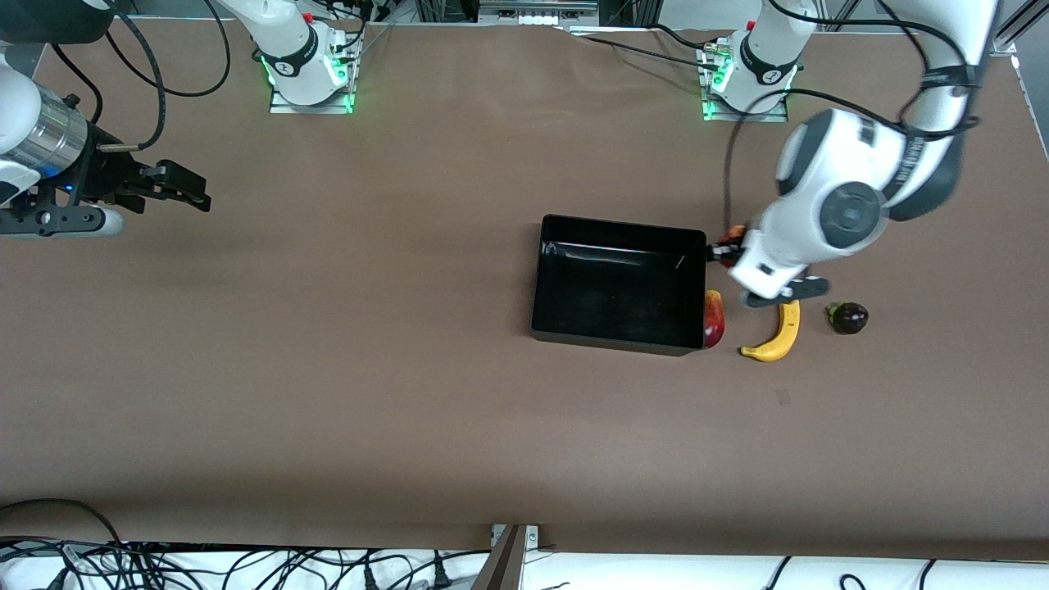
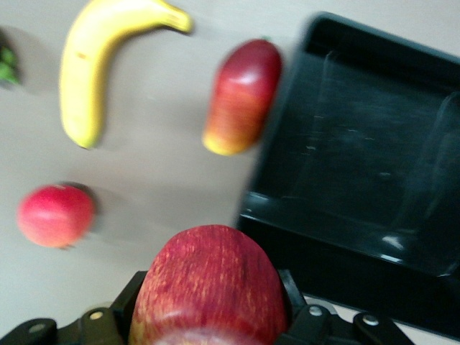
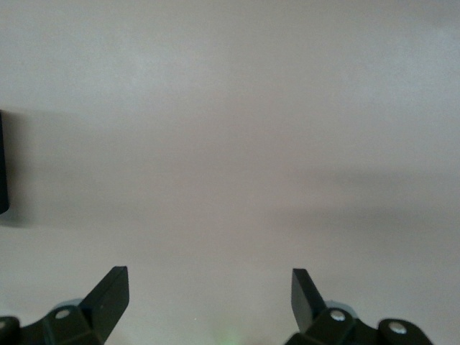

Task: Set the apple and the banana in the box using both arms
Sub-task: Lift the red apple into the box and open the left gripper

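Holding one apple (image 2: 208,287), left gripper (image 2: 208,323) beside one box (image 1: 619,283).

Two white arms with grey joint caps. The left arm (image 1: 852,205) has a rounded white shell, a dark grey circular joint disc and a black cable looped along its links. The right arm (image 1: 33,135) ends in a ribbed silver cylinder. Each white base (image 1: 305,57) sits on a metal plate lit green. The right tool (image 3: 208,295) has black wedge fingers (image 3: 111,291) with silver screws; the left tool (image 2: 208,320) has the same black body and screws.
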{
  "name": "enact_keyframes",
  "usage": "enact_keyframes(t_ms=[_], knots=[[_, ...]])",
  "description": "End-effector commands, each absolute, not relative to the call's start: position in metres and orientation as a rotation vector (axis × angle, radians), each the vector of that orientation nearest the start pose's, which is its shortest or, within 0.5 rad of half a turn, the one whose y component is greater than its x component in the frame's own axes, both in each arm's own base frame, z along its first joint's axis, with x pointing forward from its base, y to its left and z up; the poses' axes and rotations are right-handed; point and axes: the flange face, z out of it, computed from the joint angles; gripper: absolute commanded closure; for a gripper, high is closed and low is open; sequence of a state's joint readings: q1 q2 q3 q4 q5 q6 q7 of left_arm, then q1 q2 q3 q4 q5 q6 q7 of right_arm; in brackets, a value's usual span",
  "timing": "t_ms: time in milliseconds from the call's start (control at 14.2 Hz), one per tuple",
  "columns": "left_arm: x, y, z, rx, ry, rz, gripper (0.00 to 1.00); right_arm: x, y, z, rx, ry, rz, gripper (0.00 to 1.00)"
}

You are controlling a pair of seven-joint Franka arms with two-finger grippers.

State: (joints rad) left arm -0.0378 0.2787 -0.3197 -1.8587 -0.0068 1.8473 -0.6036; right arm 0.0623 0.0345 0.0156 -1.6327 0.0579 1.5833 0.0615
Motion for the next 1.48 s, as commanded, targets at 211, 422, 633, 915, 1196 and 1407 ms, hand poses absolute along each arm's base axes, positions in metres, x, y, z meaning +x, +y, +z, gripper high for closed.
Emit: enact_keyframes(t_ms=[211, 422, 633, 915, 1196, 1407], knots=[[0.553, -0.257, 0.238, -3.06, -0.52, 0.472, 0.56, 0.553, 0.051, 0.591, -3.146, -0.075, 0.058, 0.0], [0.55, -0.257, 0.215, -3.047, -0.485, 0.459, 0.54, 0.554, 0.05, 0.593, -3.167, -0.075, 0.051, 0.0], [0.542, -0.255, 0.202, -3.023, -0.47, 0.498, 0.0, 0.56, 0.061, 0.591, -3.219, -0.121, 0.043, 0.0], [0.559, -0.249, 0.256, -2.985, -0.46, 0.519, 0.0, 0.568, 0.06, 0.582, -3.213, -0.11, 0.044, 0.0], [0.616, -0.184, 0.352, -2.982, -0.421, 0.556, 0.0, 0.576, 0.06, 0.587, -3.193, -0.099, -0.067, 0.0], [0.637, -0.108, 0.354, -3.045, -0.169, 0.534, 0.0, 0.577, 0.056, 0.577, -3.166, -0.074, -0.033, 0.0]])
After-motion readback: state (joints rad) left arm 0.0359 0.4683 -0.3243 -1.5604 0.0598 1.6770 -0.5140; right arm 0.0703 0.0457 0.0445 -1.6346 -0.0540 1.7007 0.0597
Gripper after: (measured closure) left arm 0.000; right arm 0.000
